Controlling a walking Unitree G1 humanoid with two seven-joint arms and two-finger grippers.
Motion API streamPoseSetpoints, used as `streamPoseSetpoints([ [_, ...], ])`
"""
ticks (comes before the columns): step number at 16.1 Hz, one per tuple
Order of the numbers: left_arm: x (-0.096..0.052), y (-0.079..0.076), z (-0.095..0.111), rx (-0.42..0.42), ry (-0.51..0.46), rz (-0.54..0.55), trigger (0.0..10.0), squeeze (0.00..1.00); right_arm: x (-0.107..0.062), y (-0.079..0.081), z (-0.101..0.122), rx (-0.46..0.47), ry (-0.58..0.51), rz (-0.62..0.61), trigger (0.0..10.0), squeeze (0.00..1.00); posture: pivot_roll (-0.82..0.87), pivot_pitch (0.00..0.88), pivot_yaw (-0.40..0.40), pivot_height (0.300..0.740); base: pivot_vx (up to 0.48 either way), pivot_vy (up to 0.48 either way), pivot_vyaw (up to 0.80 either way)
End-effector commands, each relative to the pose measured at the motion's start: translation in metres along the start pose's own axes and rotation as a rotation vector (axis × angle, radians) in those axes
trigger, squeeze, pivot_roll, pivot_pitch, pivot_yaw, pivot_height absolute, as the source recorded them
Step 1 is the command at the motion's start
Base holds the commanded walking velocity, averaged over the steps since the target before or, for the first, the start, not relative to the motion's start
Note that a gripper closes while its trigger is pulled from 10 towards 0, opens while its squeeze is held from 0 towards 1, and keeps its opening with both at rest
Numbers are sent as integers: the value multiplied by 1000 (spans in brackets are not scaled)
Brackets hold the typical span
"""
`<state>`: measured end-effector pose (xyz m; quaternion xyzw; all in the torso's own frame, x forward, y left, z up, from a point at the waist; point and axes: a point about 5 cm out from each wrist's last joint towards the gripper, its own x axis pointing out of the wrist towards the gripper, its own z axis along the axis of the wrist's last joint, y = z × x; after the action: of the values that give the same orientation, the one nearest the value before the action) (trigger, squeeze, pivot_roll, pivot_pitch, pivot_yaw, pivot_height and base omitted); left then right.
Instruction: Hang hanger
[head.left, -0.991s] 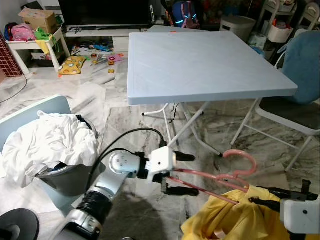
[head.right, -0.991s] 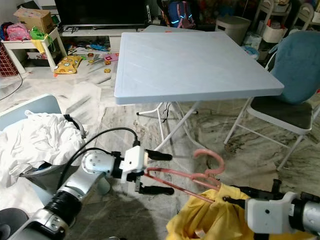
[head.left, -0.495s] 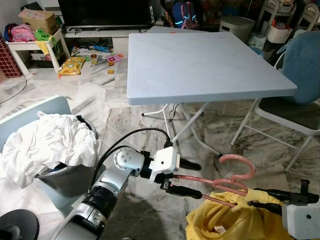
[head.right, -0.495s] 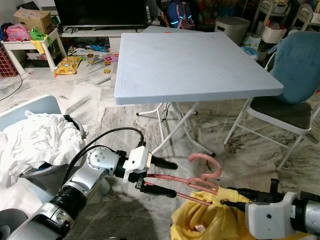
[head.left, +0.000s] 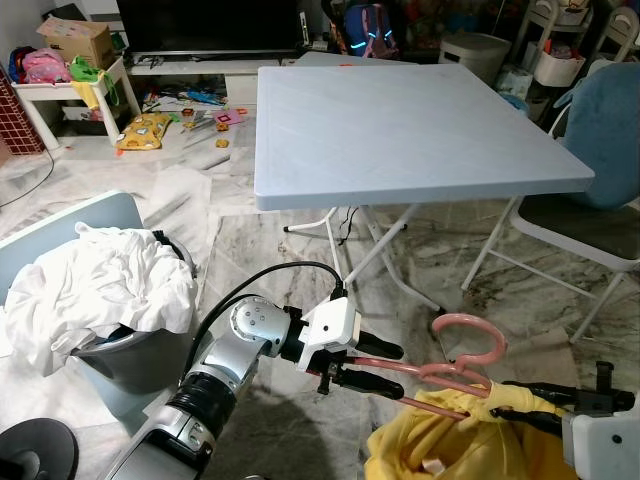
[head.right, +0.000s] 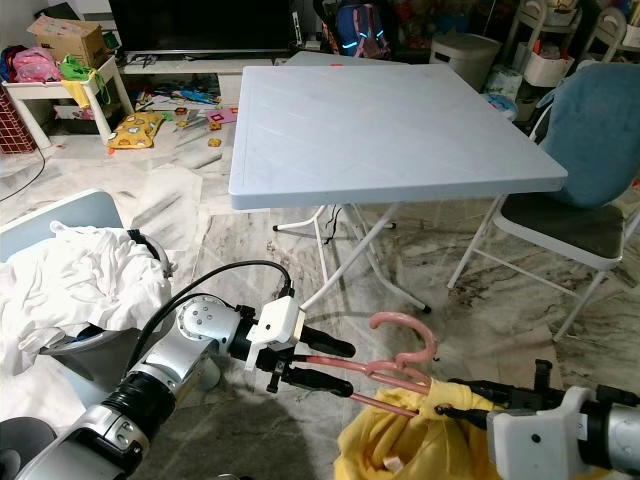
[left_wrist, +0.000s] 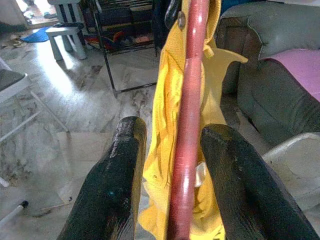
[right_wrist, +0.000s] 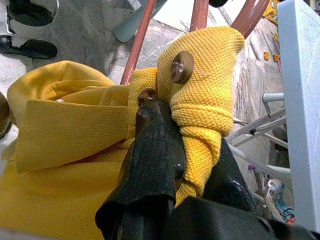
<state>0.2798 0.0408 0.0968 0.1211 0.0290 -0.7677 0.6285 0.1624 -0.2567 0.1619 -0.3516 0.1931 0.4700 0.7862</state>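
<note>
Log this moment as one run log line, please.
stage: fitting hanger | left gripper: fingers around pink hanger arm | right gripper: shut on yellow shirt collar | table: beyond

The yellow shirt ran off the picture's lower edge, and it hung behind the pink hanger beyond the left gripper fingers. Cloth wrapped the right gripper fingertips, hiding their gap.

We see the left gripper with its two black fingers set either side of the pink hanger; a yellow shirt hangs behind; a grey sofa stands beyond.
</note>
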Motion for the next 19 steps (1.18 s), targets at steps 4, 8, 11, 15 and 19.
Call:
streamPoseSetpoints([
  [4, 0, 6, 5, 9, -2, 13, 0, 0, -5, -4, 11, -44, -26, -5, 10000, 0, -88, 0, -17, 740, 0, 0, 0],
  [8, 0, 5, 2, -17, 2, -2, 0, 0, -3, -7, 12, -48, -34, -17, 10000, 0, -86, 0, -20, 740, 0, 0, 0],
  [11, 0, 4, 1, -44, 1, -18, 0, 0, 0, -9, 13, -53, -47, -40, 10000, 0, -85, 0, -21, 740, 0, 0, 0],
  [15, -3, 14, 3, -103, -57, 98, 0, 0, 19, -17, 13, 39, -105, -96, 10000, 1000, -78, 0, -23, 740, 0, 0, 0],
  [19, -11, 21, -1, -152, -79, 242, 0, 0, 29, -30, 10, -12, -93, -172, 10000, 1000, -59, 0, -30, 740, 0, 0, 0],
])
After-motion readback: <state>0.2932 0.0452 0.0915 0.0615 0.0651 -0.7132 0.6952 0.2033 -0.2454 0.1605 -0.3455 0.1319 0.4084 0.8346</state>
